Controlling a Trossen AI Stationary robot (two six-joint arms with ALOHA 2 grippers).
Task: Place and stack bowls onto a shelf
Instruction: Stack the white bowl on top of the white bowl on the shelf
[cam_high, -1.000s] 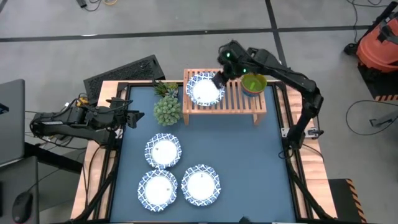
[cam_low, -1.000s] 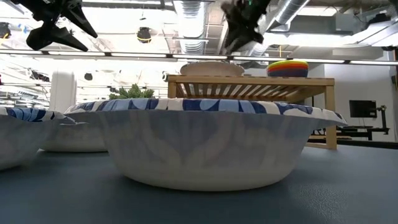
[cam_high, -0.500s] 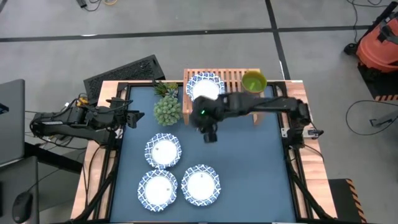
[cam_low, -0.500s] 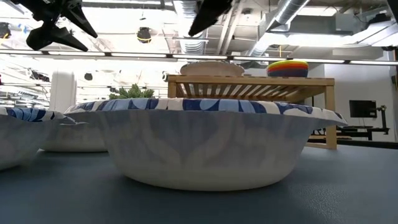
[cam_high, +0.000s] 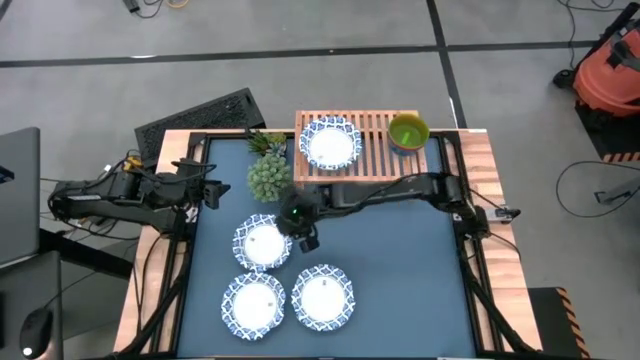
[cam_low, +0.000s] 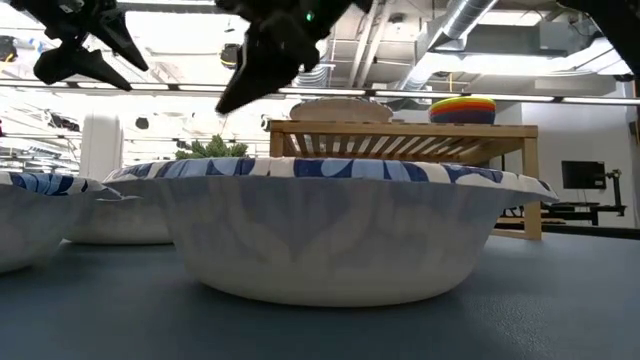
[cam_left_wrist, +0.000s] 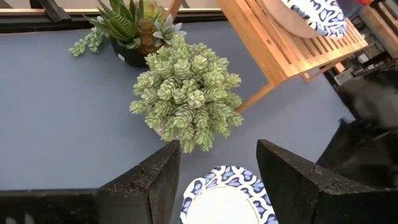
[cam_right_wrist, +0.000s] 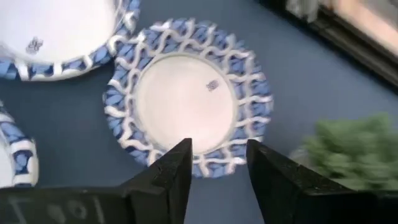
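The right arm is reaching across the dark blue table (cam_high: 400, 270) from its right edge, and the right gripper (cam_high: 303, 236) is hovering just beside the wide shallow blue-and-white patterned bowl (cam_high: 263, 243) nearest the plants. In the right wrist view its two dark fingers (cam_right_wrist: 165, 180) are standing parted over that bowl's near rim (cam_right_wrist: 187, 94), with nothing between them.

Two more patterned bowls are sitting on the table closer to the front edge, one on the left (cam_high: 253, 304) and one on the right (cam_high: 322, 297) (the pair are almost touching each other).

The low light-wood slatted shelf (cam_high: 375, 160) is standing at the far side of the table. A fourth patterned bowl (cam_high: 331, 142) is resting on its left half, and a stack of small plain bowls with a green one on top (cam_high: 408, 131) is sitting at its right end.

A bushy pale-green succulent plant (cam_high: 268, 176) and a spikier plant (cam_high: 264, 142) are standing left of the shelf.

The left gripper (cam_high: 215, 186) is waiting at the table's left edge, its fingers (cam_left_wrist: 152, 180) held apart and empty.
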